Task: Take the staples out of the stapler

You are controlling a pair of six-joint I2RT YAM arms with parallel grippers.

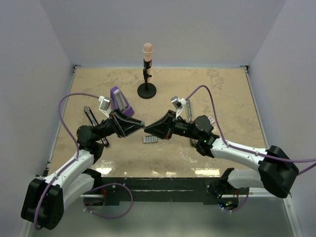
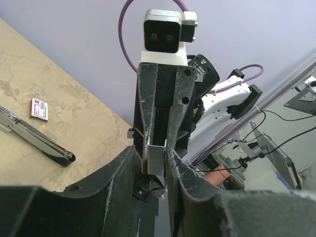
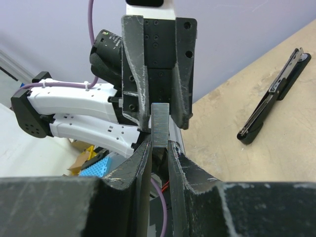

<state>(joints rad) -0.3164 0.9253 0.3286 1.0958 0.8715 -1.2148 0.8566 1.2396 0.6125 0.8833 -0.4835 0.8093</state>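
Staples [image 3: 159, 124] — ribbed, silvery (short strip)

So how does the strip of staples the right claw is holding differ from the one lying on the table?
The held strip hangs above the table, pinched by the right gripper, with the left gripper open around its end; the loose strip lies flat on the table, touched by nothing. From above, the held strip is almost hidden between them, while the loose strip shows in full. Both are silvery-grey and ribbed.
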